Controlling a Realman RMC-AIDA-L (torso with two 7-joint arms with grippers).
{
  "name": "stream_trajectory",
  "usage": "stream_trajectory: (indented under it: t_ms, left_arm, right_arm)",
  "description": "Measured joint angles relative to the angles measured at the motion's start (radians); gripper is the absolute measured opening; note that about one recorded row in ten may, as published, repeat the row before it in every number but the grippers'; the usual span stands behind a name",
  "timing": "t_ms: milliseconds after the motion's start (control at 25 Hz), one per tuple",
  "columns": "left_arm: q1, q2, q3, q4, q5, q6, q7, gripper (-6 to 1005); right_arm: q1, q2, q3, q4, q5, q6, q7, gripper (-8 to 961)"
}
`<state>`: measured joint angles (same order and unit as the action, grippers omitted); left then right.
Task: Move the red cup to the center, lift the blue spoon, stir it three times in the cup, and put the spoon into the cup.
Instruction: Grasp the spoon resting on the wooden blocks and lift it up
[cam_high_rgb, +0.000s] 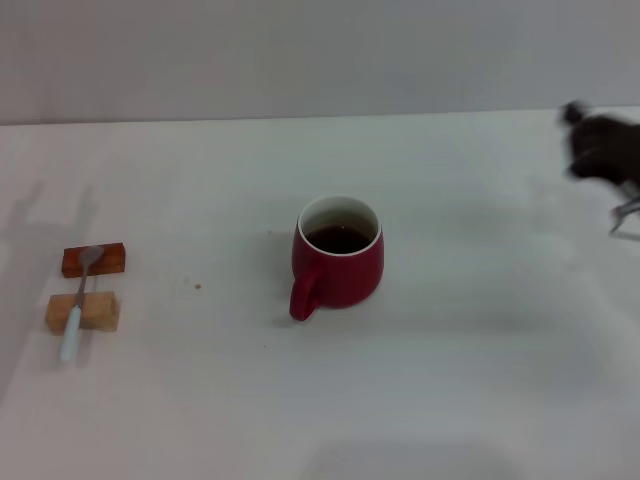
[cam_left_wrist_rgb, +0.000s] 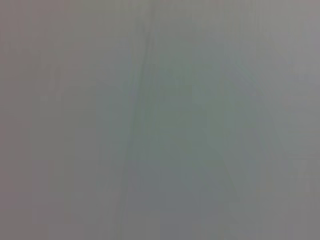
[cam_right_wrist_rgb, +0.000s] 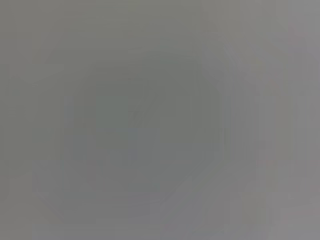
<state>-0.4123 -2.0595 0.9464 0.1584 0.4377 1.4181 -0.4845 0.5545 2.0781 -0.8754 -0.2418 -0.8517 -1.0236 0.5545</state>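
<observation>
Right gripper (cam_high_rgb: 610, 165) is sitting blurred at right edge, touching nothing; finger state unclear. Red cup (cam_high_rgb: 338, 258) is standing at frame center. Blue spoon (cam_high_rgb: 79, 300) is lying across two wooden blocks (cam_high_rgb: 93, 260) at left.

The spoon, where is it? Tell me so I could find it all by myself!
Look at the white table and find the red cup in the middle. Go far toward the robot's left, where two small wooden blocks sit, a reddish-brown block and a tan block nearer the robot. The spoon lies across both, thin, with a grey metal bowl and pale blue-white handle.
</observation>
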Motion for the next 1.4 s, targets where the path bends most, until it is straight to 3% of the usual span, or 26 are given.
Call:
stream_trajectory:
  t_ms: [40,200,320,400,480,600,720,800,1080,1400]
  left_arm:
    - [0.0,0.0,0.0,0.0,0.0,0.0,0.0,690]
    - [0.048,0.009,0.054,0.078,0.013,-0.084,-0.143,690]
    - [0.095,0.027,0.076,0.151,0.09,-0.121,-0.257,690]
    - [0.144,0.054,0.079,0.228,0.199,-0.127,-0.387,690]
    - [0.154,0.064,0.079,0.244,0.233,-0.129,-0.426,689]
    - [0.198,0.118,0.074,0.314,0.429,-0.128,-0.624,687]
    - [0.224,0.132,0.071,0.358,0.524,-0.121,-0.702,686]
    - [0.257,0.135,0.071,0.405,0.623,-0.106,-0.765,685]
    - [0.315,0.124,0.071,0.421,0.698,-0.098,-0.816,681]
    - [0.387,0.092,0.074,0.416,0.741,-0.092,-0.759,677]
  right_arm:
    - [0.0,0.0,0.0,0.0,0.0,0.0,0.0,14]
    - [0.0,-0.007,0.019,0.025,0.242,0.015,-0.147,28]
    - [0.008,-0.011,0.039,0.015,0.249,0.05,-0.163,40]
    - [0.021,-0.016,0.09,-0.002,0.25,0.102,-0.173,47]
    - [0.025,-0.017,0.11,-0.003,0.251,0.106,-0.182,54]
    - [0.039,-0.017,0.198,-0.004,0.253,0.107,-0.247,113]
    - [0.047,-0.016,0.236,-0.004,0.254,0.107,-0.265,196]
    - [0.061,-0.021,0.29,-0.001,0.254,0.112,-0.27,253]
    - [0.08,-0.032,0.331,-0.004,0.255,0.107,-0.271,457]
    - [0.131,-0.048,0.332,-0.001,0.252,0.111,-0.273,492]
